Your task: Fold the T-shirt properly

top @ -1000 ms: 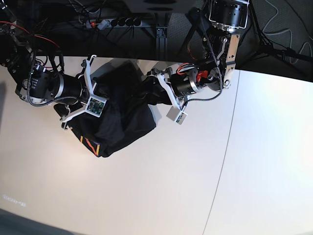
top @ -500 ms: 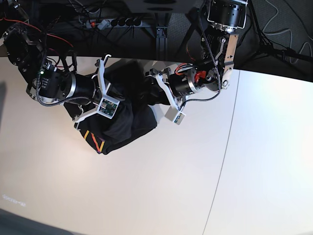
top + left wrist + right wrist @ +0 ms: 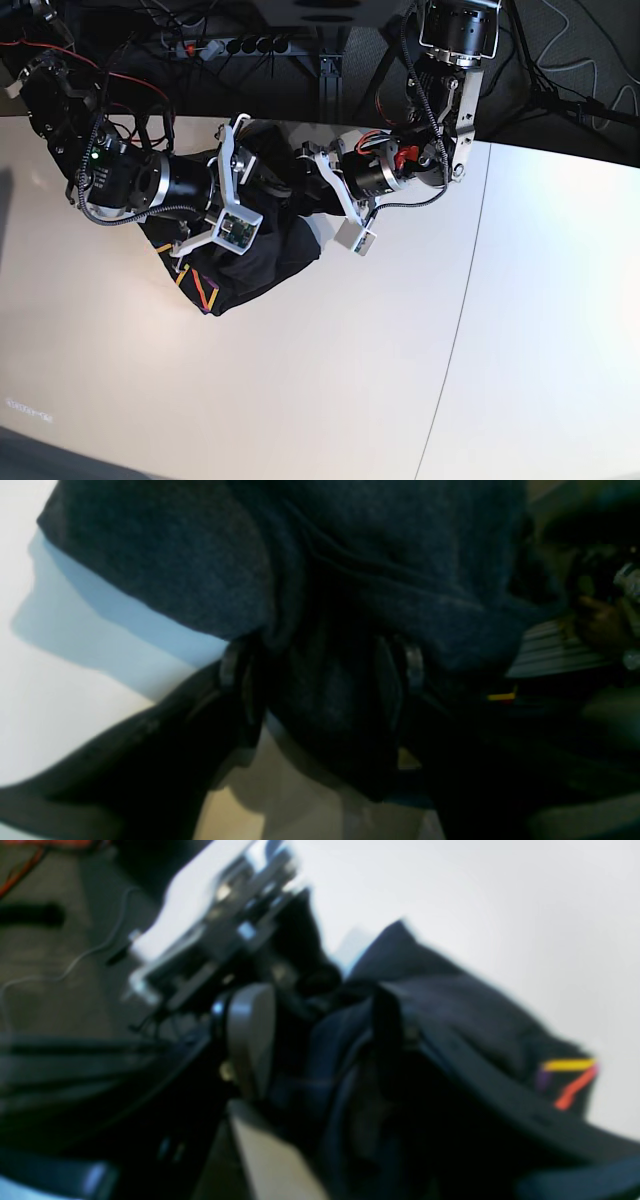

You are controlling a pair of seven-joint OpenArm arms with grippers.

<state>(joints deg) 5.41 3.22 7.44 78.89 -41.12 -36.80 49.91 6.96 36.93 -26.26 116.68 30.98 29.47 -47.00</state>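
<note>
While you look at the left gripper, you can see its jaws stand wide apart with a thick bunch of the T-shirt stuffed between them. You cannot tell if they squeeze that bunch or just sit around it. The right gripper has its jaws apart too, one grey pad on one side and cloth lying across the gap. That picture is blurry, so you cannot tell if it holds anything.

The shirt lies in a dark heap on the tabletop, near the back edge, between your two arms and partly under them. One corner pokes out in front with orange and yellow stripes on it.

It looks soft, light and floppy, so it will likely sag and slide when you lift it. A thick bunch will probably slip or drag other layers along. You would do better to pinch one thin edge, like the hem or a shoulder seam.

The cloth looks fuzzy and dull. The tabletop is smooth, pale and flat.
</note>
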